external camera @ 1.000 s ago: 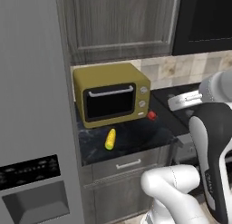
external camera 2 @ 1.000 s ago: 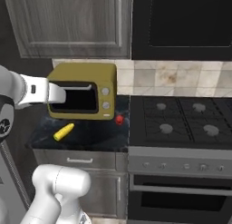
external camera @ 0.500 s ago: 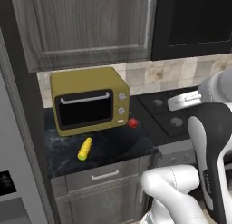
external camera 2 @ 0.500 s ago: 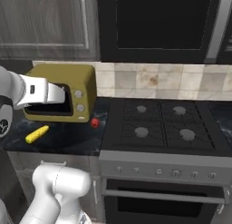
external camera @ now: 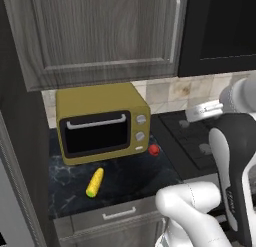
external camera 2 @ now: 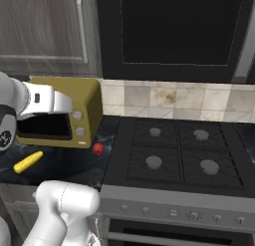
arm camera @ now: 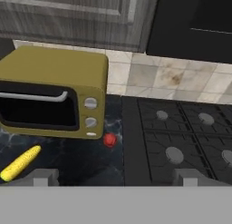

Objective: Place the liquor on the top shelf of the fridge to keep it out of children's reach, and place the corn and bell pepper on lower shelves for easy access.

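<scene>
The yellow corn (external camera: 95,182) lies on the dark counter in front of the toaster oven, also seen as corn (external camera 2: 28,162) and corn (arm camera: 19,163). The small red bell pepper (external camera: 154,150) sits by the oven's right front corner, near the stove's edge, as bell pepper (external camera 2: 98,149) and bell pepper (arm camera: 109,139). My gripper (arm camera: 115,177) hangs high above and back from the counter, open wide with nothing between its fingers. A sliver of the grey fridge (external camera: 7,206) shows at the far left. The liquor and the shelves are out of view.
A yellow toaster oven (external camera: 100,122) stands at the back of the counter under dark wood-grain cabinets (external camera: 105,31). A black gas stove (external camera 2: 184,158) with several burners lies to the right. My white arm (external camera: 230,161) rises in the foreground.
The whole picture has slid left in both base views, so the base has driven to the right. The fridge has nearly left the left view and the stove has come in. The gripper stays open.
</scene>
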